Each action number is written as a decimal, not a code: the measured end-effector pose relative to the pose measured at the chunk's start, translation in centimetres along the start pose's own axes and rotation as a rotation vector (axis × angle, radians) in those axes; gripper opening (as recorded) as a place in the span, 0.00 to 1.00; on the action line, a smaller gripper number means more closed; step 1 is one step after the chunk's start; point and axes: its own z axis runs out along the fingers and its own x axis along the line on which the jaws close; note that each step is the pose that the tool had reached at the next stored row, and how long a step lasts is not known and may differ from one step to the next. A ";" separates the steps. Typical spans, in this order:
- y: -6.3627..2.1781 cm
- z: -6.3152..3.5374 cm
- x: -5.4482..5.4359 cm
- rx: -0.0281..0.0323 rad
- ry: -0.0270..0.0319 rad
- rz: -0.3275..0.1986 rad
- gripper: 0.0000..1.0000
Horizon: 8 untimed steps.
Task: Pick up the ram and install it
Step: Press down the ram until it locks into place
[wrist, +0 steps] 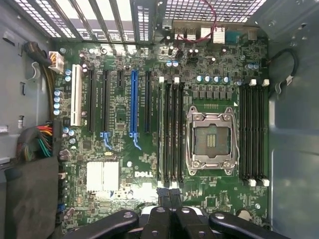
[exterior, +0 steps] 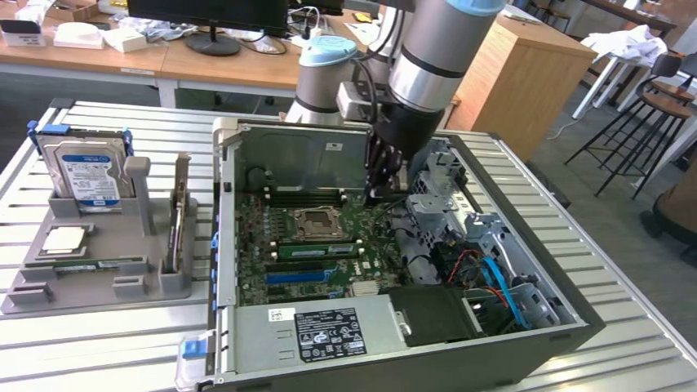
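A green ram stick point(exterior: 316, 249) sits in a slot on the motherboard point(exterior: 326, 282), just in front of the CPU socket point(exterior: 316, 220). In the wrist view its thin edge point(wrist: 160, 134) runs along the outermost slot of the bank beside the socket point(wrist: 209, 137). My gripper point(exterior: 384, 193) hangs inside the open computer case, to the right of the socket in the exterior view. Its black fingers point(wrist: 175, 195) are pressed together with nothing between them, and the gripper point(wrist: 169, 191) stands shut above the end of the slot bank.
The case's walls point(exterior: 224, 245) and a metal drive cage point(exterior: 458, 204) hem in the board. A power supply point(exterior: 316, 331) fills the case's near end. At the exterior view's left, a grey fixture point(exterior: 44, 282) holds a hard drive point(exterior: 87, 175), an upright thin board point(exterior: 176, 220) and a CPU chip point(exterior: 64, 239).
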 end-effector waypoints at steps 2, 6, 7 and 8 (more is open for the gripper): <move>-0.01 0.23 0.0 0.0000 0.0000 0.000 0.10; -0.03 0.68 0.0 -0.0001 -0.0001 0.000 0.10; -0.04 0.79 0.0 0.0000 0.0000 0.000 0.10; -0.04 0.92 0.1 0.0000 0.0000 0.000 0.10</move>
